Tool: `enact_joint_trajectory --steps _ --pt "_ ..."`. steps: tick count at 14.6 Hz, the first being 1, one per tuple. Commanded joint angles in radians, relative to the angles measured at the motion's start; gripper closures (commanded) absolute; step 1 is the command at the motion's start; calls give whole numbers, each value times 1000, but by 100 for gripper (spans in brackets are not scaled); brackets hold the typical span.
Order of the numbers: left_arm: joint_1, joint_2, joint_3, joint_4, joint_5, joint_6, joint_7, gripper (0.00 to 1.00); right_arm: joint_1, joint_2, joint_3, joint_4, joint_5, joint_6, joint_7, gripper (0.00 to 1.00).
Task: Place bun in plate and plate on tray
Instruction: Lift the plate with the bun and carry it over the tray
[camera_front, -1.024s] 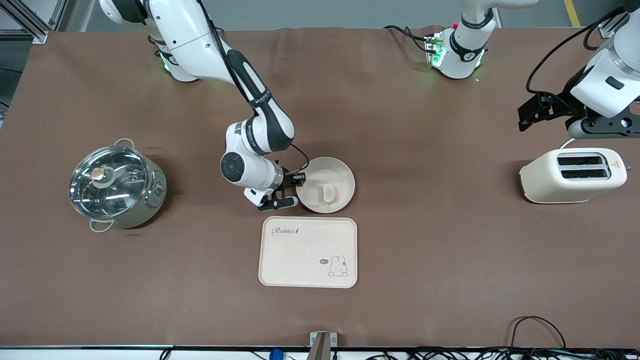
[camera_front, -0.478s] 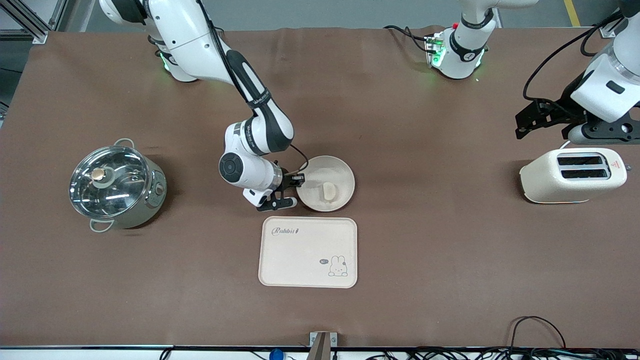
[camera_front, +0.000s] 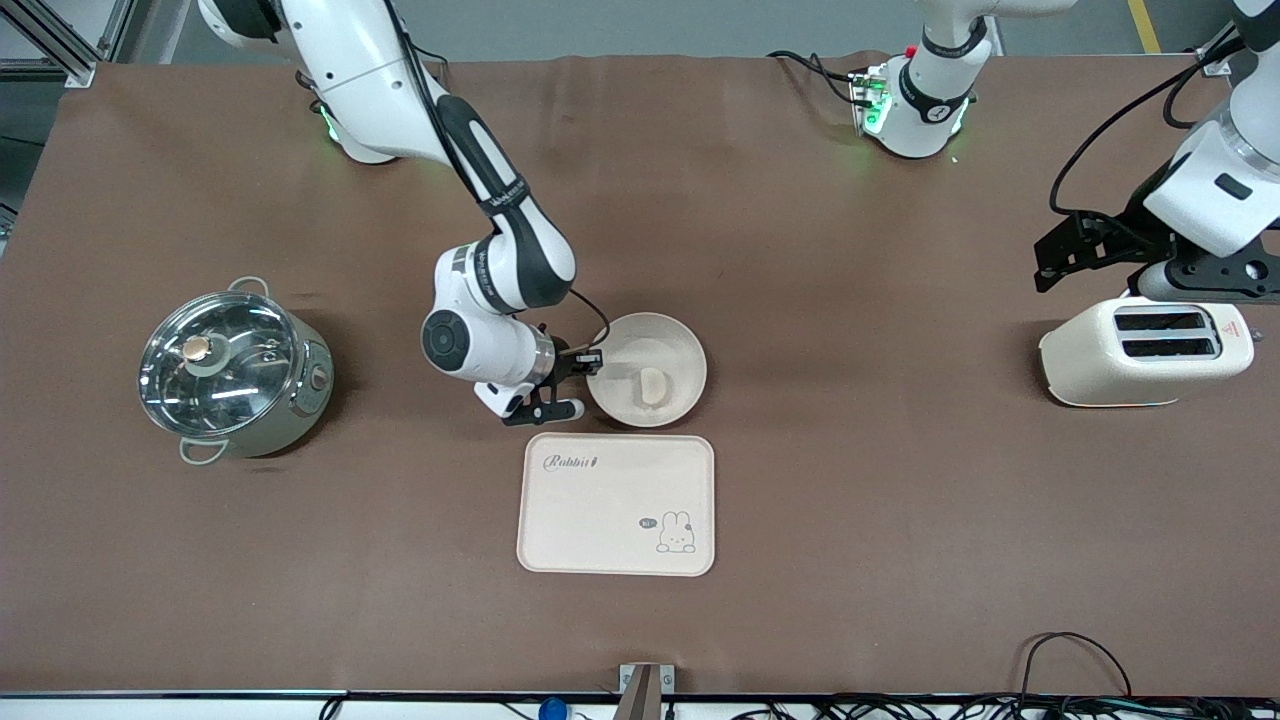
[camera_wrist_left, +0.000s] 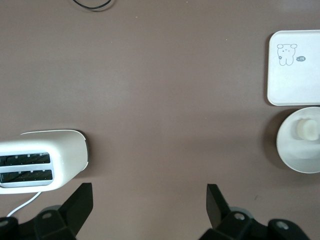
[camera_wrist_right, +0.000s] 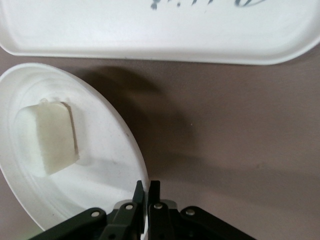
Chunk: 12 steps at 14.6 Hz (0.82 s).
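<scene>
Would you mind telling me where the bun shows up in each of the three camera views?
Front view: the bun lies in the plate, mid-table.
Left wrist view: the bun sits in the plate at the picture's edge.
Right wrist view: the bun lies in the plate's hollow.
Shared landmark: the tray beside the plate.

There is one bun (camera_front: 653, 385), one plate (camera_front: 680, 352) and one tray (camera_front: 600, 520). There is one pot (camera_front: 236, 370) and one toaster (camera_front: 1145, 351). Two robot arms are at the table.
</scene>
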<state>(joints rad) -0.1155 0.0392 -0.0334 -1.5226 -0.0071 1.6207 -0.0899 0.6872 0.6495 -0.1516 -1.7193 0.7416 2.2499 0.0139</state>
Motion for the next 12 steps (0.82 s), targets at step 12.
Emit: enact_joint_trajectory --steps 12 --pt "10 4 -2 18 -4 4 29 0 -232 -41 10 236 19 -257 83 100"
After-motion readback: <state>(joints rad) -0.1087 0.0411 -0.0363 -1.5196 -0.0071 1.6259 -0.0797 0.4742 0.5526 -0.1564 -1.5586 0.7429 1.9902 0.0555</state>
